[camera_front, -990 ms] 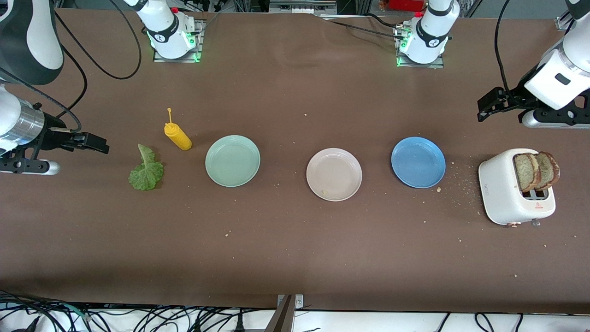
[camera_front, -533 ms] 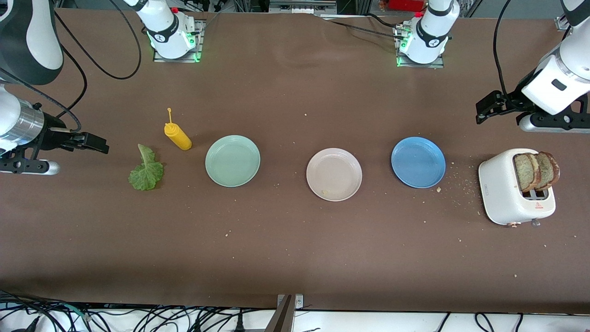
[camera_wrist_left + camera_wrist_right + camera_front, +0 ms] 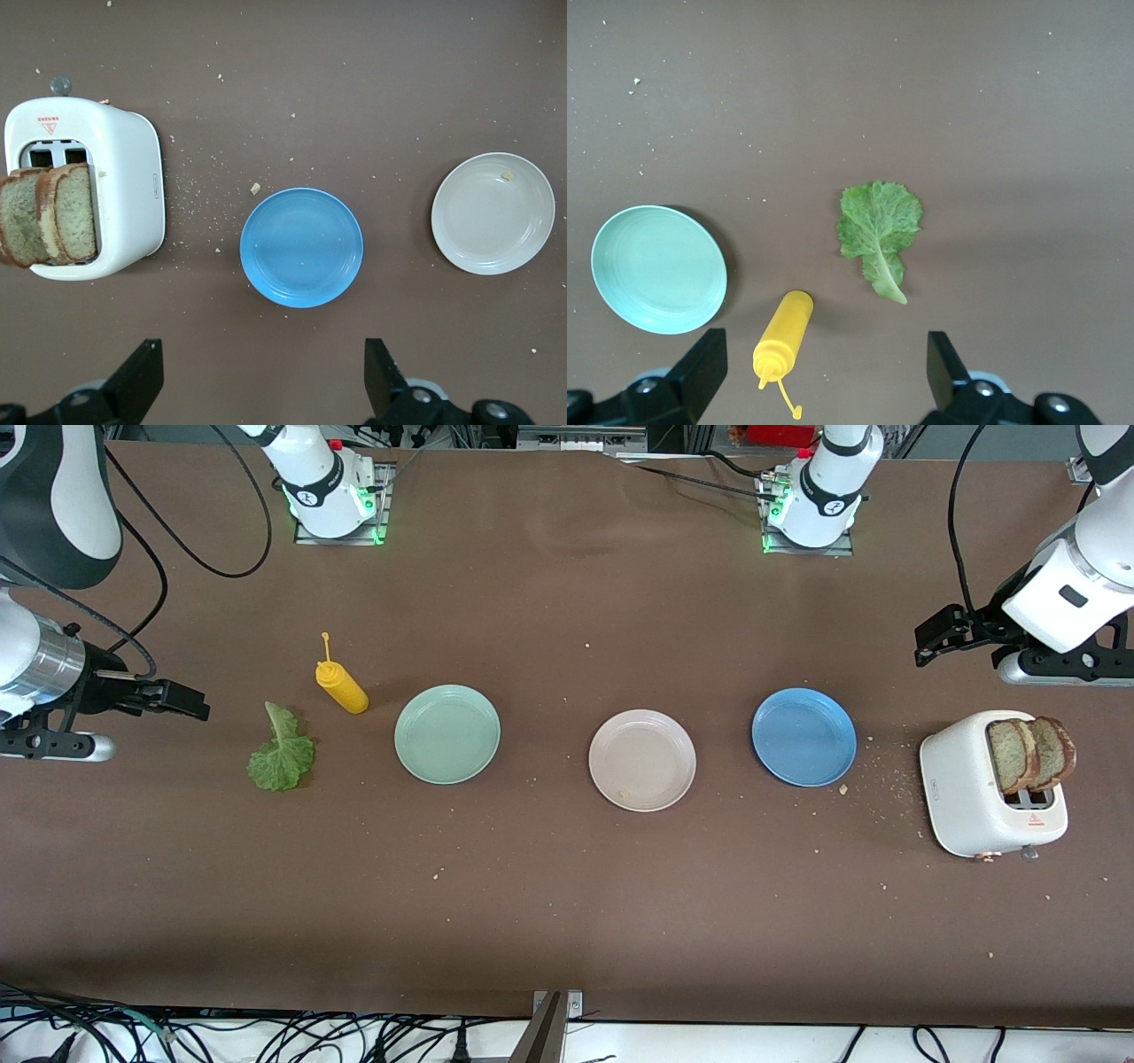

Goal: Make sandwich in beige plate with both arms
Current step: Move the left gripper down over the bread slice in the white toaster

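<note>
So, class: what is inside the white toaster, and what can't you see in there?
Two slices of brown bread stand in the slots of the white toaster, their upper parts sticking out. Their lower parts are hidden inside the slots, as is the toaster's interior.

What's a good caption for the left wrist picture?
Open left end effector above blue plate, beside toaster and beige plate.

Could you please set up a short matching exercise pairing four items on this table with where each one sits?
Things:
1. round pale beige plate
2. two brown bread slices
3. ruffled green lettuce leaf
4. yellow squeeze bottle

Places:
A. upright in the white toaster
B. between the mint-green plate and the blue plate
C. flat on the brown table, nearest the right arm's end
D. lying beside the mint-green plate

Pairs: 1-B, 2-A, 3-C, 4-D
</note>
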Available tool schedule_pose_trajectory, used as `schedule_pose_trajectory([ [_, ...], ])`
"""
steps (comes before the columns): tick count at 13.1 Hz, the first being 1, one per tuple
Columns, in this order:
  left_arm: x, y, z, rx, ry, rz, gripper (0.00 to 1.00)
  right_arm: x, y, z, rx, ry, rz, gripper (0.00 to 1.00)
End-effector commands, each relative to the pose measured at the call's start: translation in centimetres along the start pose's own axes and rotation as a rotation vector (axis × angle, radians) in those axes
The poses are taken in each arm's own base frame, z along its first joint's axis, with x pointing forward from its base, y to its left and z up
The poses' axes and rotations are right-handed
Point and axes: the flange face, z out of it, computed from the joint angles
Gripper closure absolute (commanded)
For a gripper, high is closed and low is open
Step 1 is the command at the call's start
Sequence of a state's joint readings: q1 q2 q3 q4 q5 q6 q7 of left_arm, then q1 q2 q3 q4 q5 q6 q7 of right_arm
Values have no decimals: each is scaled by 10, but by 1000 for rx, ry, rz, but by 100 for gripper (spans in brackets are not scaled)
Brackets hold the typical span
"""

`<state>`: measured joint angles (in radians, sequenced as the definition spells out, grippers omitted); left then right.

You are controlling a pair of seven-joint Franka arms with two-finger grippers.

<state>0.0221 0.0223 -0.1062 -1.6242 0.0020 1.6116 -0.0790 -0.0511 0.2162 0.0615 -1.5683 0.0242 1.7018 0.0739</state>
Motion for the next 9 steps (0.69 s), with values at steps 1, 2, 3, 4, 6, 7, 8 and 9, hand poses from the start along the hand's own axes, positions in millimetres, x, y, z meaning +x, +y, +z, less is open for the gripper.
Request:
schedule_pose_trajectory([
  [1,0,-4,1,29,6,15,0,0,2,-2,18,0,11,0],
  [2,1,-5,3,28,3,13,0,0,2,-2,20,-1,11,0],
  [3,3,-8,7,28,-5,10,0,0,3,-2,20,-1,12,0],
  [4,4,-11,7,28,-5,4,0,0,3,-2,18,-1,12,0],
  [6,9,-19,18,26,-25,-8,0,0,3,-2,18,-1,12,0],
  [7,10,-20,21,26,-31,-9,0,0,3,-2,18,-1,12,0],
  [8,13,-22,26,24,-40,-12,0,-1,3,-2,20,-3,12,0],
  [9,17,-23,35,23,-56,-14,0,-1,3,-2,20,-3,12,0],
])
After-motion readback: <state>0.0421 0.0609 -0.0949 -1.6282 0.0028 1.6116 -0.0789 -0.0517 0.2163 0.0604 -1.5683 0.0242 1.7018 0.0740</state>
